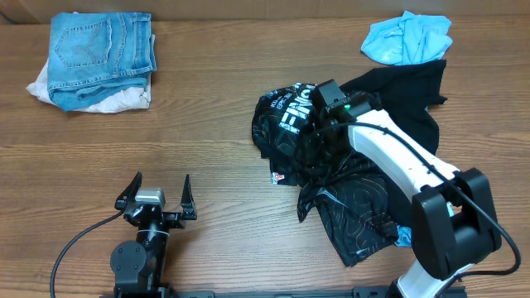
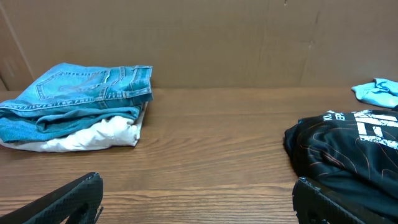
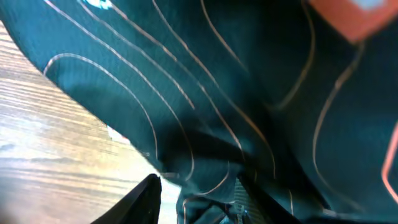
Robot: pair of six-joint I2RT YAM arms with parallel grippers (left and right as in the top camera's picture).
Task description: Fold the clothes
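Note:
The black jersey (image 1: 286,124) with tan contour lines and white lettering lies crumpled right of centre, and more of it trails toward the front (image 1: 356,211). A plainer black piece (image 1: 410,91) spreads behind it. My right gripper (image 1: 316,132) is pressed down into the jersey. In the right wrist view the jersey (image 3: 217,81) fills the frame, and my right gripper (image 3: 196,199) is part open over a bunched fold of it. My left gripper (image 1: 157,194) stands open near the front left, apart from the clothes. The left wrist view shows the jersey (image 2: 348,149) at the right, with bare wood between the left gripper's fingers.
Folded blue jeans (image 1: 99,45) rest on a white garment (image 1: 128,99) at the back left; the left wrist view shows the jeans (image 2: 81,99) too. A light blue garment (image 1: 407,37) lies crumpled at the back right. The wooden table (image 1: 190,124) shows between the piles.

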